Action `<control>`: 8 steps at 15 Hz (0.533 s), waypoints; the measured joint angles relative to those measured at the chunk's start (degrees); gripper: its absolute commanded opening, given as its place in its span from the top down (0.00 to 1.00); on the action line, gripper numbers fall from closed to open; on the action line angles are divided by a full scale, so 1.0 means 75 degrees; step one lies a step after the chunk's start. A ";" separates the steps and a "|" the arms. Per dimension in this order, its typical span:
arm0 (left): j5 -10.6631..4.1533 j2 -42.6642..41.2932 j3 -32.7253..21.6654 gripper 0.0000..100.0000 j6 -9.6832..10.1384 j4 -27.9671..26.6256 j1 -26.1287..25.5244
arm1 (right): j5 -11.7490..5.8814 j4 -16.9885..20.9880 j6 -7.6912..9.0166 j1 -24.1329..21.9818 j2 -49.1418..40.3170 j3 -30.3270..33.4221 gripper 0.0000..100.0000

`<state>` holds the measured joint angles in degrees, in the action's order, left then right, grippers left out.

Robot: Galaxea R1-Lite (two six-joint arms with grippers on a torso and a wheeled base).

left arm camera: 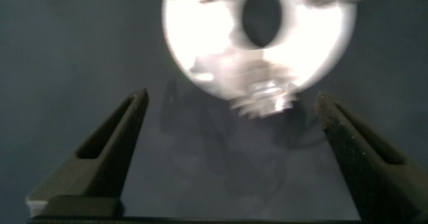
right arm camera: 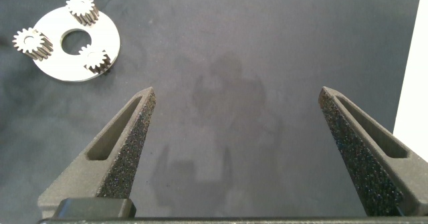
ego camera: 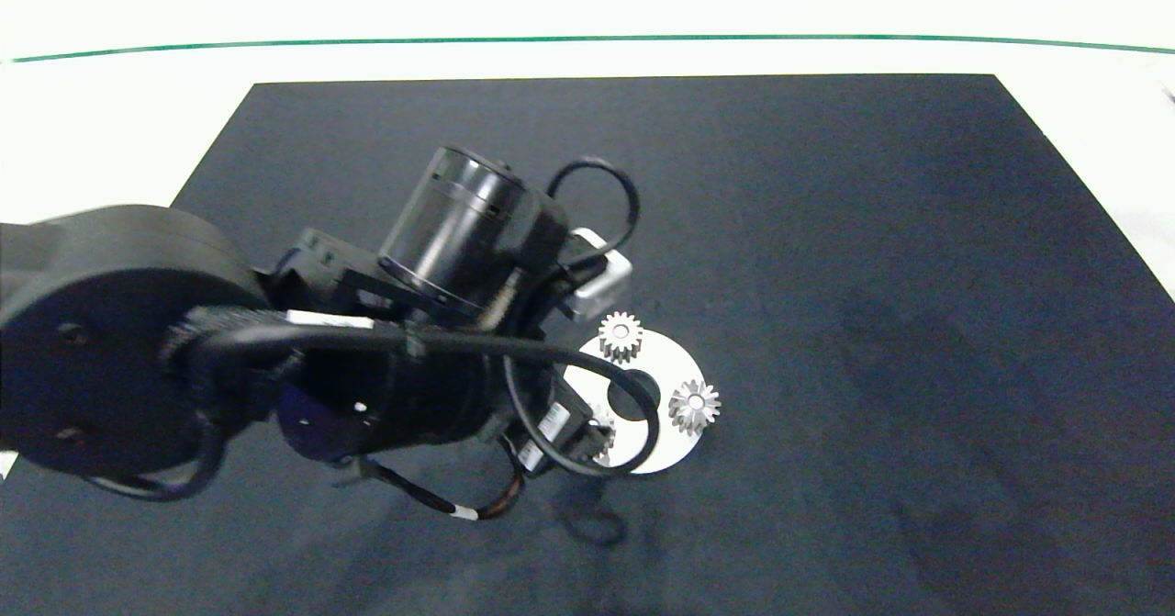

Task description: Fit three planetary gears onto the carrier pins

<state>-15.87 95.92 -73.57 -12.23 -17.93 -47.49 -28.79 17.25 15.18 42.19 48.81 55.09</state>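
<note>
On the dark tabletop (ego camera: pixel 826 230), three planetary gears (right arm camera: pixel 80 9) sit on the white disc (right arm camera: pixel 107 40); the left end effector (left arm camera: pixel 231 117) hovers over it, fingers apart, while the right end effector (right arm camera: pixel 234 117) stands spread well away.

Left arm (ego camera: pixel 303 350) & its cable loop covered part of the white disc (ego camera: pixel 675 442) and most of the third gear (ego camera: pixel 601 432) in head view. Left wrist view: disc (left arm camera: pixel 194 43) blurred, cut off at edge; gear (left arm camera: pixel 267 97) smeared, teeth unreadable.
</note>
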 measured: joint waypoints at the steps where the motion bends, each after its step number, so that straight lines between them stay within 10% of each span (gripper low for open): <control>1: 0.0000 -0.0403 0.0125 0.00 0.0003 -0.0011 0.0401 | -0.0011 0.0003 0.0011 -0.0010 0.0000 0.0000 0.00; 5: 0.0023 -0.2157 0.0886 0.00 0.0044 0.0015 0.2180 | -0.0128 0.0007 0.0015 -0.0088 0.0011 -0.0028 0.00; 8: 0.0062 -0.3932 0.1508 0.00 0.0068 0.0044 0.3945 | -0.0874 -0.0011 -0.0050 -0.0449 0.0033 -0.0140 0.00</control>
<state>-15.41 66.43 -62.26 -11.72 -17.60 -17.91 -35.35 17.16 14.80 38.83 49.05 54.04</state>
